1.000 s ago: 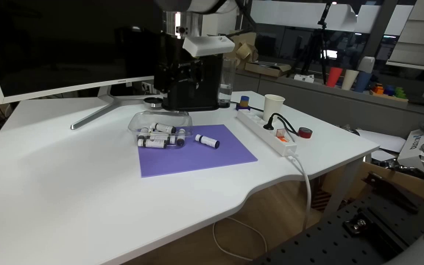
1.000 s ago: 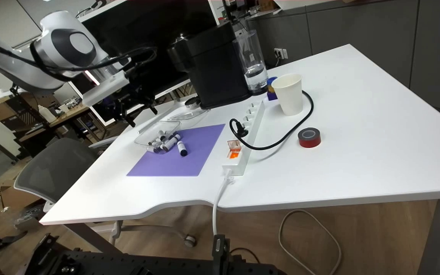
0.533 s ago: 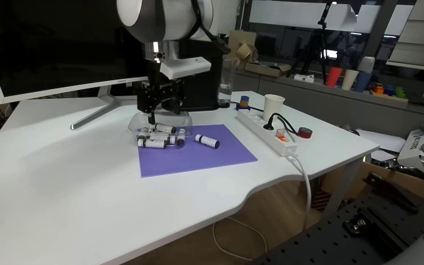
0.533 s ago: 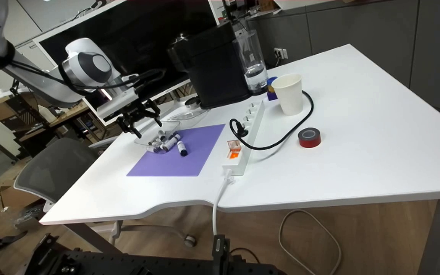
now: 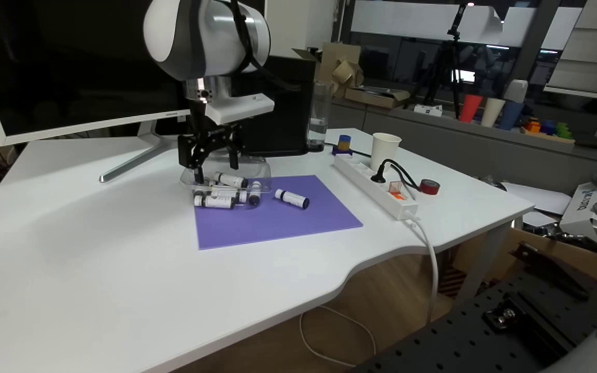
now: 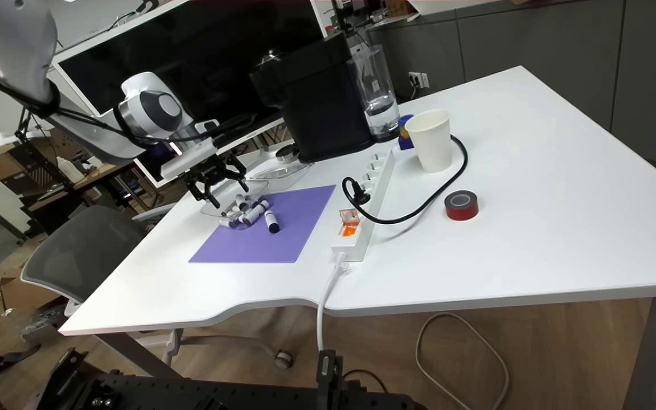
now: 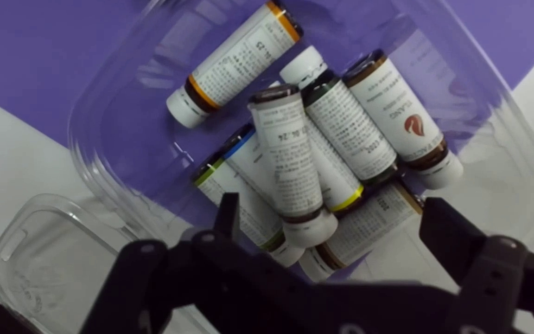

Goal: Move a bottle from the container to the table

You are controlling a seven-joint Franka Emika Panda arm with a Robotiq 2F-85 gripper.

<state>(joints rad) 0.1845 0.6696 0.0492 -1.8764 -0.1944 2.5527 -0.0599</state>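
Grasp not yet made

Spread and gripping nothing, the end effector (image 7: pixel 332 204) hangs over the container (image 5: pixel 256 168), where bottles (image 7: pixel 292 157) lie; a loose bottle (image 5: pixel 292 199) is on the mat (image 5: pixel 278 223). Grasp, lift and placing on the table (image 5: pixel 96 259) seem left.

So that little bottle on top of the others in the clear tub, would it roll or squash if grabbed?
That top bottle is round-sided and lies across other bottles, so a bump would probably roll it off them. Its shiny, dark base hints at something rigid, so it likely won't squash. Its broad label could give decent grip.
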